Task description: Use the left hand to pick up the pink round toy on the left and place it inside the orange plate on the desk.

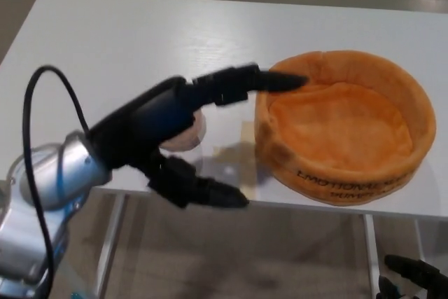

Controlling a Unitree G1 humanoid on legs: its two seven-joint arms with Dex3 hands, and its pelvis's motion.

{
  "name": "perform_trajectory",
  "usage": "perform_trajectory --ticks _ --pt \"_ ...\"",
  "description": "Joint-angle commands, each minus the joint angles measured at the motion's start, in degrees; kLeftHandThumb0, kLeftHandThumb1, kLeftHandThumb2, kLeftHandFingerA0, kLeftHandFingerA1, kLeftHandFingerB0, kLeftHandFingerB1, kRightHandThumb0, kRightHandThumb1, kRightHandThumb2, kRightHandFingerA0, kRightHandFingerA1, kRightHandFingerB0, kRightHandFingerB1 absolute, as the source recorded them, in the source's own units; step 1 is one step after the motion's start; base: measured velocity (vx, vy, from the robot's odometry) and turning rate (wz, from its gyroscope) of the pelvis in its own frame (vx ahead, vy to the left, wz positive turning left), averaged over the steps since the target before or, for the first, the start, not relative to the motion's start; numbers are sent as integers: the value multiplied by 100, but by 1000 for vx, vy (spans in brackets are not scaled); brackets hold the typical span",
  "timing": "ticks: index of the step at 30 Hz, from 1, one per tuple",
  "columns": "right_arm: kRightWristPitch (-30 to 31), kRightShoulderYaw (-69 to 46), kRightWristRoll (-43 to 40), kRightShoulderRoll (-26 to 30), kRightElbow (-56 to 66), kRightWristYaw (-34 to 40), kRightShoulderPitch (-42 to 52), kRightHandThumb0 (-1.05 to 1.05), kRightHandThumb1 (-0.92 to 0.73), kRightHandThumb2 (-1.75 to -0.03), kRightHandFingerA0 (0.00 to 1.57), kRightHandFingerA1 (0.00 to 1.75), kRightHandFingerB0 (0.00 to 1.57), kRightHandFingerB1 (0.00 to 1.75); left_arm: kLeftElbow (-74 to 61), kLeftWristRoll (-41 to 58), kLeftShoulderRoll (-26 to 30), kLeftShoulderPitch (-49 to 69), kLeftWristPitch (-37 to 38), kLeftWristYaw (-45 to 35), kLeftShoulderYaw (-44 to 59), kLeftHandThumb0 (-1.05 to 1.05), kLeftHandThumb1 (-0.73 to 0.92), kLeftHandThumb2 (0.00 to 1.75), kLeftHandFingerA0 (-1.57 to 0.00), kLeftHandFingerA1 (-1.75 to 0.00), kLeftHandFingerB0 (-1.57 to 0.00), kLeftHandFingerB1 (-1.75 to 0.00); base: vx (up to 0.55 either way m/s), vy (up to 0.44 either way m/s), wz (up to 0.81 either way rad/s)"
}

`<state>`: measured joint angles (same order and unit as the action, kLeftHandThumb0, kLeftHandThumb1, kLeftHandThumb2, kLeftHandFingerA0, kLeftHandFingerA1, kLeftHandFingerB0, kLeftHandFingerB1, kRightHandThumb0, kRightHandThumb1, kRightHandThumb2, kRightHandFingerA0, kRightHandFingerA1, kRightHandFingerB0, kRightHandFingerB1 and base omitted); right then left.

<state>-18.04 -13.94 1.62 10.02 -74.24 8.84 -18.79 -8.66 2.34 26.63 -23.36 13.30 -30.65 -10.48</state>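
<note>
Two soft things are sitting on the white rectangular worktop (105,47) we are looking down on: a round orange plush plate (346,125) with raised walls at the right, and a pink round plush toy (187,133) left of it, mostly hidden behind our arm. Our black left hand (199,134) is hovering above the toy with its fingers (269,80) spread apart and holding nothing; one finger is reaching over the plate's far-left rim while the thumb is pointing down past the worktop's front edge. A black cable (35,103) is looping off the silver forearm (45,180). A strip of tan tape (246,131) is showing between toy and plate. Beneath the worktop we are seeing pale metal legs (372,253) and a beige floor (280,257). Our right hand (413,274) is barely peeking in at the bottom right corner; we cannot tell its state.
</note>
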Motion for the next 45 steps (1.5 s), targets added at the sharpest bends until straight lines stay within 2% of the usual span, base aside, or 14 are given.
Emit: perform_trajectory --ticks 1,4,6,9,11,12,13,32,33,34,40,42,43,45 --pt "-35 6 -32 -30 -70 39 57 -30 -61 -58 73 80 65 51 2699 -2645 178 -1298 752 2085 -466 -13 37 66 0 -15 -4 -31 0 0 0" --pt "-20 31 -8 -25 -69 41 54 -28 -61 -56 74 84 66 50 3287 -3225 210 -1590 573 2803 -796 -11 44 70 0 -3 -7 -33 0 0 0" --pt "-85 23 -16 -31 -63 35 63 -30 -45 -86 78 88 59 65 4089 -3742 212 -1971 319 3527 -1212 -14 46 71 0 0 -6 -28 0 0 0" --pt "-91 34 -5 -42 -60 62 70 -27 -45 -85 78 88 59 65 4792 -3959 186 -2315 99 3875 -1578 -26 44 70 0 -2 -4 -23 0 0 0" --pt "-87 63 27 -46 -60 99 79 -22 -61 -57 75 88 69 54 5050 -4065 167 -2431 -38 3992 -1753 -30 42 70 0 -7 -2 -23 0 0 0" --pt "-80 72 36 -48 -61 109 84 -26 -45 -86 77 88 63 67 5199 -4120 161 -2495 -73 4084 -1868 -35 46 54 0 -4 0 -25 0 0 0" --pt "-68 49 5 -53 -64 74 86 -21 -60 -58 72 85 69 55 5351 -4145 148 -2558 -96 4144 -1971 -43 25 63 0 -8 0 -19 0 0 0" --pt "-41 -36 -82 -55 -56 52 73 -15 -59 -57 69 80 73 58 7156 -4407 -204 -3001 -556 4829 -3304 -48 35 70 0 -10 -8 -27 0 0 0" --pt "-39 -23 -67 -52 -58 60 71 -16 -59 -57 69 77 72 58 7203 -4398 -216 -3012 -573 4735 -3342 -37 59 58 -42 -39 -24 -31 0 0 0" --pt "-34 -1 -41 -57 -60 93 64 -16 -59 -56 71 84 73 57 7285 -4215 -250 -3035 -517 4458 -3268 -30 80 64 -87 -104 -64 -41 0 0 0" --pt "-53 -10 -53 -65 -72 71 51 -14 -59 -59 66 80 71 60 7547 -3869 -384 -3077 -44 4717 -2992 -29 83 70 -79 -152 -57 -41 0 0 0" --pt "-42 -4 -51 -70 -59 80 54 -17 -62 -57 69 86 71 57 7597 -3954 -426 -3082 22 5062 -2971 -34 86 69 -74 -165 -77 -57 0 0 0" --pt "-55 8 -38 -68 -56 84 64 -20 -60 -58 75 89 71 57 7595 -4020 -433 -3102 -3 5190 -2998 -36 88 67 -71 -169 -72 -93 0 0 0" --pt "-65 -6 -58 -67 -55 53 76 -18 -61 -57 68 84 71 57 7605 -4113 -439 -3148 105 5553 -3001 -34 84 67 -75 -167 -76 -72 0 0 0"
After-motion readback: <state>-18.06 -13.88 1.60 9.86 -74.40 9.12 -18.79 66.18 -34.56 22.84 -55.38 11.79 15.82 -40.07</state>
